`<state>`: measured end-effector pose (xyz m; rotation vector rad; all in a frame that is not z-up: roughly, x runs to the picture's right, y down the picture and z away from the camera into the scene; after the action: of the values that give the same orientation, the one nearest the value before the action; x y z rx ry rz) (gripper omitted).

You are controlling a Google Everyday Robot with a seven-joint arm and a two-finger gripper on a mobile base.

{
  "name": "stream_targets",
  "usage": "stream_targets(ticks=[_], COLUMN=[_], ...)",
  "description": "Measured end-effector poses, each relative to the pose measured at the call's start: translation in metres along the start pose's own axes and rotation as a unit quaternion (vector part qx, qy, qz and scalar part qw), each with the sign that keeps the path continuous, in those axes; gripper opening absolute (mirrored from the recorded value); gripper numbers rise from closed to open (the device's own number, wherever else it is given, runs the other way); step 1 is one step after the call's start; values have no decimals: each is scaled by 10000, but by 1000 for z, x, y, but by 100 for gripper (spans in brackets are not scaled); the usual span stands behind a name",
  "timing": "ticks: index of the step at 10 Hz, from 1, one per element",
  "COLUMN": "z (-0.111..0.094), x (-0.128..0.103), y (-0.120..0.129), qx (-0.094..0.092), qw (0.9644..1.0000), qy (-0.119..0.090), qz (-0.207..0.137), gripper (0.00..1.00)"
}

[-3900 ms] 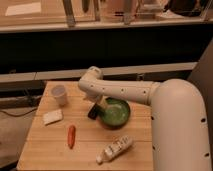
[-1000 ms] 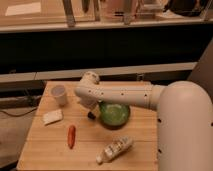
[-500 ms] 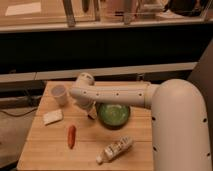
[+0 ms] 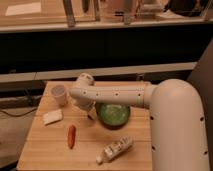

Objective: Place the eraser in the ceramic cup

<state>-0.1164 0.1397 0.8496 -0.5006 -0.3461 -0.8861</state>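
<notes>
Wooden slats make up the counter (image 4: 47,150), set before a dark cabinet front with pale shelf edges behind. Near its middle the gripper (image 4: 89,113) hangs below the bent wrist of the arm (image 4: 115,93), its tip just above the wood beside the bowl's left rim; something small and dark shows at the tip, which may be the eraser (image 4: 91,117), but whether the jaws are clamped on it or stand apart cannot be told. One of each thing lies around it. One cup (image 4: 59,94), white, round and slightly tapered, stands upright near the counter's back left corner, just left of the wrist and apart from the gripper. One green bowl (image 4: 113,115) sits right of the gripper, partly under the arm, which crosses above its far rim. One pale block (image 4: 52,117) lies flat in front of the cup, near the left edge. One carrot (image 4: 71,136) lies lengthwise in front of the gripper, well apart from it. One pale tube (image 4: 115,149) lies at a slant near the front edge, below the bowl. White and bulky, the arm's upper part fills the right side and hides the counter's right edge.
</notes>
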Motion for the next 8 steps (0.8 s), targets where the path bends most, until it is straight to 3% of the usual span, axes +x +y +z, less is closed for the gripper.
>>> stream_targets(ticks=[4, 8], z=[5, 7], x=[1, 16], y=[0, 5], qx=[16, 56], qw=[10000, 9997], qy=[-29, 219], qz=[-31, -86], gripper=[80, 80])
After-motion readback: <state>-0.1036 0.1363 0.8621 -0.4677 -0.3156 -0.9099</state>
